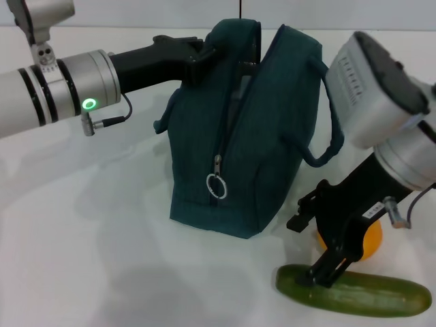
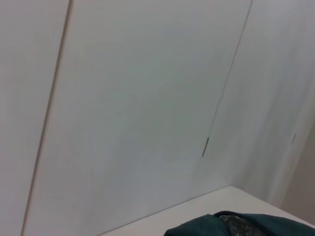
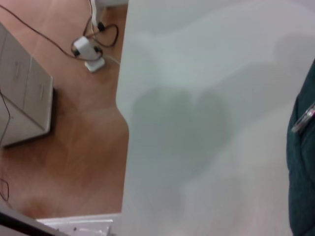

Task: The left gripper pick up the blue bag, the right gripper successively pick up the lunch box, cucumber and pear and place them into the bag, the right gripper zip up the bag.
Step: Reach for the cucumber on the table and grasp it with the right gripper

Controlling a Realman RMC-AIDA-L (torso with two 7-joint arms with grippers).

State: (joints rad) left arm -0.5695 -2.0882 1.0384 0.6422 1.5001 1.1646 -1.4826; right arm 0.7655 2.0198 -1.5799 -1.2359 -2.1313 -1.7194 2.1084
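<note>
The blue bag [image 1: 272, 122] stands upright in the middle of the table, its top gaping and its zipper ring pull [image 1: 216, 185] hanging down the near end. My left gripper [image 1: 204, 58] is shut on the bag's top edge at the left. My right gripper [image 1: 327, 272] is low at the front right, just above the left end of the cucumber [image 1: 375, 296], which lies flat. The pear [image 1: 371, 242] sits just behind the cucumber, partly hidden by the right wrist. The lunch box is out of view. Parts of the bag also show in the left wrist view [image 2: 246, 226] and the right wrist view [image 3: 302, 162].
The white table [image 1: 102, 238] spreads left and in front of the bag. The right wrist view shows the table's edge [image 3: 125, 123], a wooden floor [image 3: 74, 147] with cables and a power adapter [image 3: 86, 49], and a grey cabinet [image 3: 24, 98].
</note>
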